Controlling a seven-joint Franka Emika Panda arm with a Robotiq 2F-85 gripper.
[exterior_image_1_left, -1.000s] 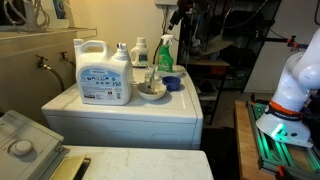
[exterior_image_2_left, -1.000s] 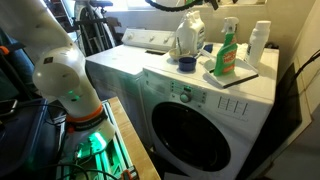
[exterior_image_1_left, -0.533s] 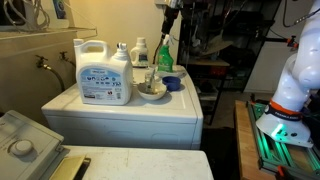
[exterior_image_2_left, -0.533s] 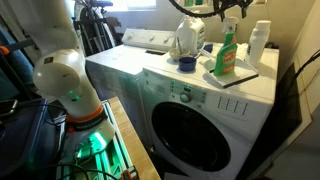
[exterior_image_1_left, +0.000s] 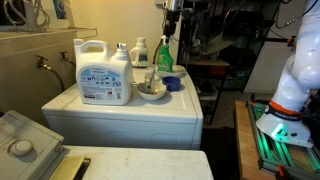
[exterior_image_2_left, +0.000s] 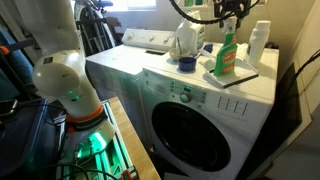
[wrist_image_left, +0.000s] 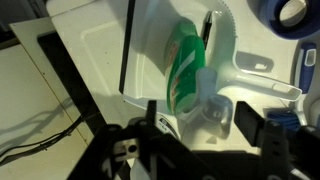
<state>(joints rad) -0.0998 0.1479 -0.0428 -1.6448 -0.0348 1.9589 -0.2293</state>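
Our claw (exterior_image_2_left: 233, 9) hangs spread wide straight above the green spray bottle (exterior_image_2_left: 228, 52), which stands upright on the washer top (exterior_image_2_left: 190, 78); seemingly we line up with its trigger head from above.

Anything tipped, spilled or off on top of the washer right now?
Nothing stands out. The green spray bottle stands upright below the open gripper. The detergent jug, bowl and blue cap sit upright on the washer top, and I can see no spill.
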